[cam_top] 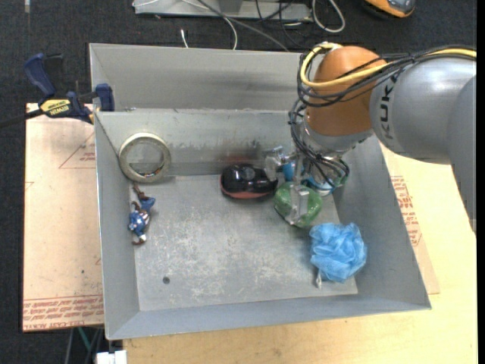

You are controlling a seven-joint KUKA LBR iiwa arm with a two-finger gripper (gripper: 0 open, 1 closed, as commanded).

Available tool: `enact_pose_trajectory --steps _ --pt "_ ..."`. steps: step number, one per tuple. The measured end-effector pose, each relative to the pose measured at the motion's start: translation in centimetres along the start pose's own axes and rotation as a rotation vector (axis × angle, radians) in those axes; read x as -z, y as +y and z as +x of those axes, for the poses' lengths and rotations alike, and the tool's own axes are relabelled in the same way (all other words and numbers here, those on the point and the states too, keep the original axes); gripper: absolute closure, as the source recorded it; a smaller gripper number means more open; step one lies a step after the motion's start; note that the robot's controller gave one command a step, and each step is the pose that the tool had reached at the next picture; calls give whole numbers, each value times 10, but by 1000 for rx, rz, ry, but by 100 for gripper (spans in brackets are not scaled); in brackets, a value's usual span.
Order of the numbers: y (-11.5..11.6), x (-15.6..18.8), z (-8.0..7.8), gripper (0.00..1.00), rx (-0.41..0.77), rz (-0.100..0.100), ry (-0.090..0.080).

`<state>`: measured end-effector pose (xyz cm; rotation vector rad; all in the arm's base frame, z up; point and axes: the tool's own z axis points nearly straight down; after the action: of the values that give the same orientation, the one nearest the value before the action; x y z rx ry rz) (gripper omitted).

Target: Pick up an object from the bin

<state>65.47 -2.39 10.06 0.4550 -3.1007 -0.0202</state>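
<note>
My gripper (305, 190) is low in the right half of the bin, directly on top of a green rounded thing (290, 208) that lies near the right wall. Much of that green thing is hidden under the gripper. Just left of it a black object with a red underside (245, 181) rests against the back wall. A crumpled light-blue puff (338, 252) lies just in front of the gripper, toward the bin's right front corner.
A roll of clear tape (145, 158) leans in the back left corner. A small blue figure (139, 218) lies by the left wall. The arm with its orange cover and cables hangs over the back right of the bin.
</note>
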Motion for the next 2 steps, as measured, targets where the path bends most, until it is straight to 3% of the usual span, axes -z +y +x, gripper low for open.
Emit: enact_pose_trajectory --steps 1,2 --pt "-102 -30 37 0 41 -22 3" --pt "-100 -33 42 100 45 -29 36"
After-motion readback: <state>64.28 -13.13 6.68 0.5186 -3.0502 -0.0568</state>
